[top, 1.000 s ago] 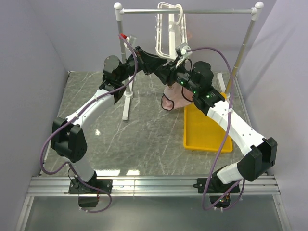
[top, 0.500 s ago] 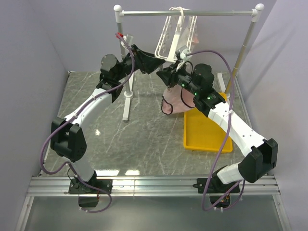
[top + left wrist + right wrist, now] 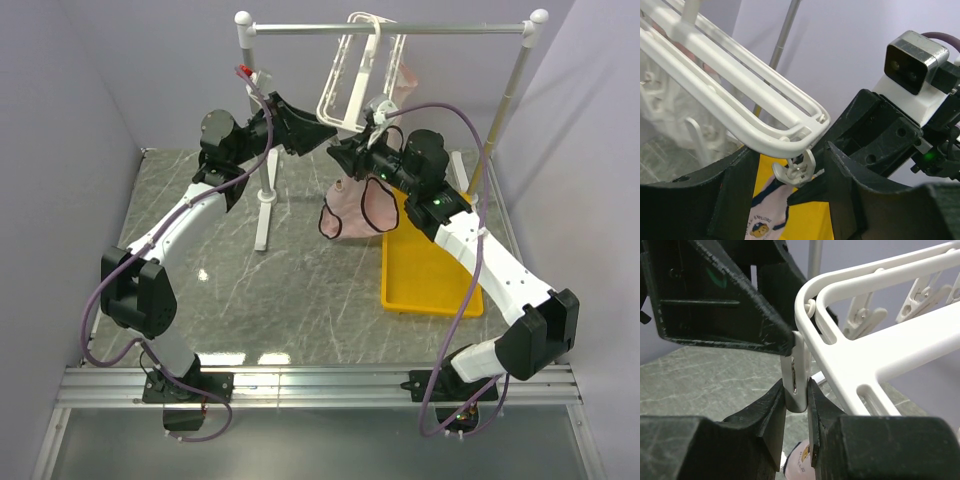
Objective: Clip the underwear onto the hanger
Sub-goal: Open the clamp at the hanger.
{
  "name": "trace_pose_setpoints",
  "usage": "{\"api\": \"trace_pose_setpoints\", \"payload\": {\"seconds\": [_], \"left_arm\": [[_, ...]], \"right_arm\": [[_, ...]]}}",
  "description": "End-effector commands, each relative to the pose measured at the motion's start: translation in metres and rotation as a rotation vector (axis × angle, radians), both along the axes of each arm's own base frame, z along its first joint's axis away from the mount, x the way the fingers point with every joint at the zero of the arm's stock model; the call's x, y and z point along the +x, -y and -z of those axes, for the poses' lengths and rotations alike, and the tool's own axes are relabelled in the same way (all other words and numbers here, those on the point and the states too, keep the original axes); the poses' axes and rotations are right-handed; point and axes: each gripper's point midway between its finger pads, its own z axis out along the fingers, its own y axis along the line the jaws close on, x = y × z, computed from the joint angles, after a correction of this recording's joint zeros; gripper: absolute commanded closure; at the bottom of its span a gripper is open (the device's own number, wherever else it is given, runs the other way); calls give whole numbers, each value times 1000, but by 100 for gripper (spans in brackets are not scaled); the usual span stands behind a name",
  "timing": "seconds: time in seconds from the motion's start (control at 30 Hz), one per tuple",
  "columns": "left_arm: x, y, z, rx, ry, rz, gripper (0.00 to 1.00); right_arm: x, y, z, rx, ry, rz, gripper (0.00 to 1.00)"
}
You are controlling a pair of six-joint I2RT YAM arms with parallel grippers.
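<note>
Centre of top view, below hanger's (image 3: 345,75) low end: underwear (image 3: 350,205) dangles, pale pink, dark trim, limp and bunched (printed label shows in left wrist view), just left of yellow tray (image 3: 430,275). Step judged: fastening it at end clip (image 3: 795,380). Right gripper (image 3: 796,390) pinched on clip. Left gripper (image 3: 790,165) spread wide, straddling same clip, holding nothing. Fabric inside clip mouth or not: cannot tell. Next: ease pinch off slowly, confirm bite holds.
</note>
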Motion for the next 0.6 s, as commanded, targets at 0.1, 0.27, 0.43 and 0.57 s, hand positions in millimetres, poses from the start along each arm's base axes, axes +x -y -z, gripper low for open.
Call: {"api": "trace_pose_setpoints", "payload": {"seconds": [0.1, 0.27, 0.43, 0.57], "left_arm": [[-16, 0, -19, -33, 1, 39, 41], [-9, 2, -15, -33, -40, 27, 45], [-6, 8, -17, -41, -71, 29, 47], [-2, 9, -14, -63, -113, 34, 47]], "right_arm": [[7, 7, -36, 32, 89, 54, 100], [9, 9, -34, 10, 98, 87, 100], [10, 7, -23, -57, 126, 119, 100], [10, 2, -11, -92, 124, 132, 100]]}}
